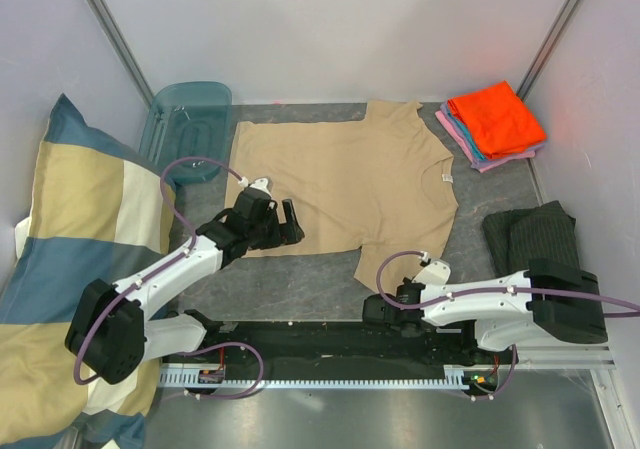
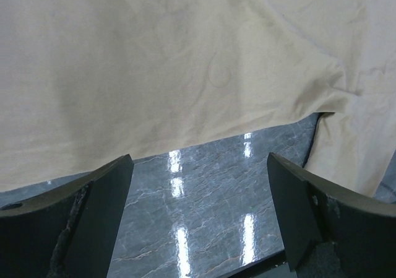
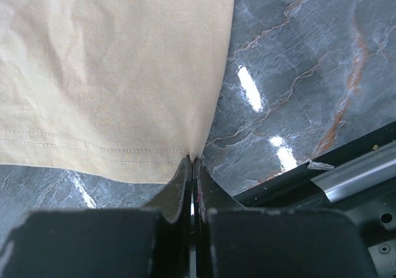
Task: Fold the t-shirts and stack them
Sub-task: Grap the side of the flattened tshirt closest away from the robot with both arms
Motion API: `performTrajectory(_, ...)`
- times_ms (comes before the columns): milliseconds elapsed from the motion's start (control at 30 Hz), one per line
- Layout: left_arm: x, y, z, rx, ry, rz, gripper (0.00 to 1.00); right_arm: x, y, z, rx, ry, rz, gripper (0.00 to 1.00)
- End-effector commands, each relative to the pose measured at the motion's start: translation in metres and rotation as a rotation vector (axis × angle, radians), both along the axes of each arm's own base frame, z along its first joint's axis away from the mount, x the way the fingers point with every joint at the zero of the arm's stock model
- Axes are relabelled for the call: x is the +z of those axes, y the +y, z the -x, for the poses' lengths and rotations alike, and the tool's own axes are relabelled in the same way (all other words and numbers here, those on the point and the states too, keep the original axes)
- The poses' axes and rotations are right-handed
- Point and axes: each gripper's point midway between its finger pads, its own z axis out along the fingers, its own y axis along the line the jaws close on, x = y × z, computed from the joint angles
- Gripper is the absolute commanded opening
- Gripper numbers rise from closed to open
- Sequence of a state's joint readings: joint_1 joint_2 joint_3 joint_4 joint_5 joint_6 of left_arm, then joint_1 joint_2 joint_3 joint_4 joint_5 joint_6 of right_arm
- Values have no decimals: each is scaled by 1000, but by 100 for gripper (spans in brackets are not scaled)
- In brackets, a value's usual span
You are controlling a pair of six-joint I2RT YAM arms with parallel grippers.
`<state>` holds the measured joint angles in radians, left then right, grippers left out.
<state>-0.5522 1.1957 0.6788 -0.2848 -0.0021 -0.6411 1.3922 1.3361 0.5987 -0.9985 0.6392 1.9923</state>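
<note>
- Dark grey marbled table (image 1: 310, 281): one, bearing everything.
- Blue-and-cream checked pillow (image 1: 70, 219): one, propped along the left side, well apart from the work.
- Tan short-sleeved cotton t-shirt (image 1: 340, 174): one, spread flat at mid-table, not yet folded. Its long axis is laid left to right, with the hem to the left and the collar to the right. One sleeve is turned to the far wall, the other toward the arms.
- Folded stack in the far right corner: three counted. A bright orange folded t-shirt (image 1: 495, 117) is on top, a blue folded t-shirt (image 1: 474, 150) under it and a pink folded t-shirt (image 1: 446, 122) lowest. Only the edges of the lower two are shown.
- Dark grey striped cloth (image 1: 530, 234): one, bunched at the right edge.
- Translucent teal plastic tray (image 1: 190, 119): one, far left corner.
- Left gripper (image 1: 290, 224): jaws spread wide, nothing held. It is poised at the shirt's near edge toward the hem end. In the wrist view, bare table is seen between the fingers and cloth just beyond them.
- Right gripper (image 3: 192, 163): jaws pressed together. The stitched corner of the near sleeve appears to be pinched at the tips, the cloth drawn to a point there.

Judged: the fold turns on the near long edge being carried away from the arms, across the long axis. The sleeve end is already taken by the right. The hem end lies nearer the left, and no grasp is yet made there.
</note>
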Motion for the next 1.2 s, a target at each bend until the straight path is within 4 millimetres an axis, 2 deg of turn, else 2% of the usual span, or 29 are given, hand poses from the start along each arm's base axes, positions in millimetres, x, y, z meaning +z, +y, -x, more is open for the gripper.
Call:
performTrajectory(0,14,15,-6,117,-20,-26,96,-13,6,5,-188,0,-146,0)
performTrajectory(33,11,28,-3,168,-4,-78,95,-10,8,3,-180,-13,-157,0)
performTrajectory(100,20,37,-5,237,-13,-86,93,-5,12,-1,-153,-28,-160,0)
performTrajectory(133,17,50,0,283,2,-129,91,-2,14,-4,-142,-43,-163,0)
performTrajectory(233,24,66,4,394,-3,-133,88,4,19,-7,-98,-56,-147,0)
performTrajectory(333,22,83,16,491,15,-148,87,9,23,-10,-60,-69,-135,0)
performTrajectory(533,0,106,35,586,92,-218,85,14,26,-13,-21,-79,-134,0)
performTrajectory(567,-5,110,37,604,111,-223,79,13,24,-13,-18,-78,-130,0)
performTrajectory(667,-18,119,44,651,162,-246,71,13,22,-12,-17,-78,-140,0)
performTrajectory(933,-37,157,44,800,229,-255,65,11,16,-9,-22,-71,-163,0)
performTrajectory(1167,-38,173,35,841,216,-273,58,12,16,-10,-15,-78,-161,0)
